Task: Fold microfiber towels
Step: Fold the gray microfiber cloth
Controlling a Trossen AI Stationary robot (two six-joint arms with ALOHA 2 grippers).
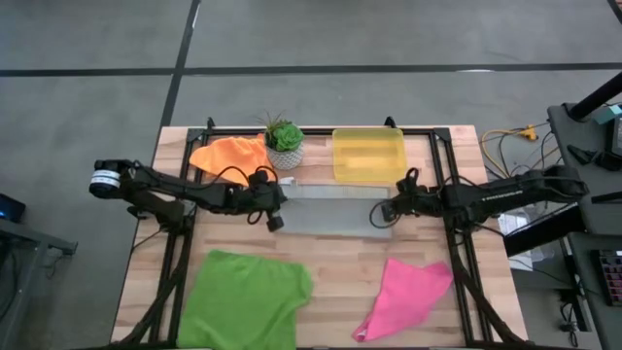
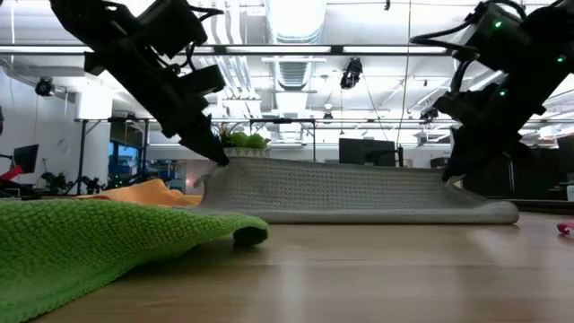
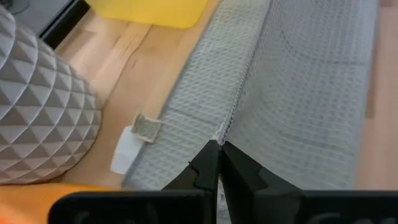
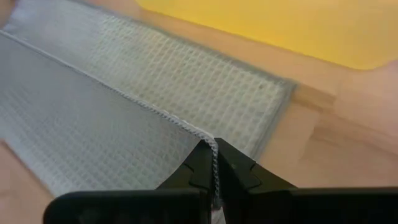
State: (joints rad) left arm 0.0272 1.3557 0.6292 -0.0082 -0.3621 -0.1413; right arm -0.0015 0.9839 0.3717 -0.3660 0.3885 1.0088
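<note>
Left claw (image 3: pixel 219 152) pinches the grey towel's (image 3: pixel 298 93) hem — faceted pot (image 3: pixel 37 106) beside.
</note>
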